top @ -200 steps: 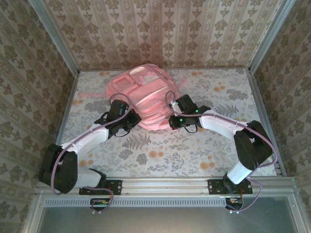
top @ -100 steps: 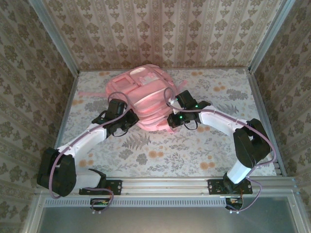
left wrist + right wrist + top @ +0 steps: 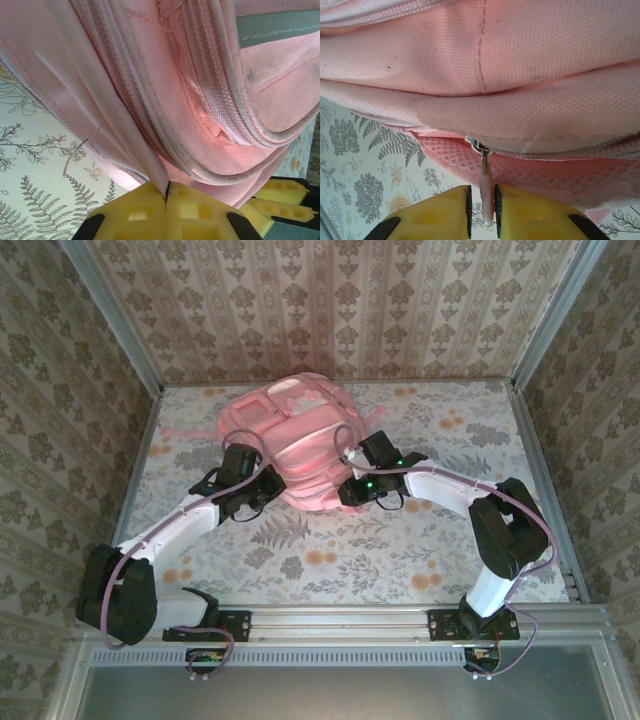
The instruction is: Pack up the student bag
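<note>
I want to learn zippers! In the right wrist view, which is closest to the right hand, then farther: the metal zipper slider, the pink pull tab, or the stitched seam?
1. Pink pull tab: between the fingers of the right hand.
2. Metal zipper slider: just above, by the mesh.
3. Stitched seam: top of the view, on the student bag.

right gripper [image 3: 346, 491] slid left along student bag [image 3: 292, 430] | right elbow [image 3: 512, 532] drew inward | left gripper [image 3: 267, 484] stayed almost still
</note>
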Controlling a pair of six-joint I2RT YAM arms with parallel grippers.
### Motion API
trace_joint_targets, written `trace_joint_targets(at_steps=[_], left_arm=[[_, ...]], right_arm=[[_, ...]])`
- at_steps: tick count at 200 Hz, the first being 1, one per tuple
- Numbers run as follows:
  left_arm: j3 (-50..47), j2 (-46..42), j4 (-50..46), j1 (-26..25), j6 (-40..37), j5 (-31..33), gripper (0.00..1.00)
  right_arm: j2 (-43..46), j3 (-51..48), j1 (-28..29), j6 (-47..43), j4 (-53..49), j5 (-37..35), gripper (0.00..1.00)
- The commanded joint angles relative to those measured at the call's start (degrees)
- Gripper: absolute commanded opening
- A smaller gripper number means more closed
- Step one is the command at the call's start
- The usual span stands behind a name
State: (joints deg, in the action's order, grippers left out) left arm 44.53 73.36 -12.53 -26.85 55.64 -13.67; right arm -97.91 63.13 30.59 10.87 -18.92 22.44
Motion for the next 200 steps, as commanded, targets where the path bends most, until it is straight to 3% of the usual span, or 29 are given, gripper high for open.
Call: trace_joint_targets(at_steps=[1, 34, 64, 99, 146, 200], left_arm=[[1.5, -1.6, 0.1, 0.3, -1.6, -0.5, 0.0], [1.2, -1.3, 0.5, 0.3, -1.4, -0.7, 0.0], [0.9, -1.7, 0.3, 0.3, -1.7, -0.7, 0.0], [1.1, -2.2, -1.8, 2.4, -3.2, -0.7, 0.0], [2.6, -3.3, -7.5, 3.8, -7.5, 0.6, 0.0], [4.1, -4.6, -12.1, 5.3, -11.4, 2.0, 0.0]], right_arm=[[-1.3, -0.8, -0.2, 0.9, 1.9, 0.3, 0.24], [-2.7, 0.1, -0.2, 1.0, 1.6, -0.9, 0.22], [-3.4, 0.8, -0.2, 0.6, 0.9, -2.1, 0.0], [-0.5, -0.2, -1.1, -0.2, 0.5, -3.7, 0.0], [-0.7, 3.3, -2.4, -4.6, -7.7, -7.1, 0.0], [-3.3, 9.4, -2.9, -10.0, -17.8, -15.9, 0.0]])
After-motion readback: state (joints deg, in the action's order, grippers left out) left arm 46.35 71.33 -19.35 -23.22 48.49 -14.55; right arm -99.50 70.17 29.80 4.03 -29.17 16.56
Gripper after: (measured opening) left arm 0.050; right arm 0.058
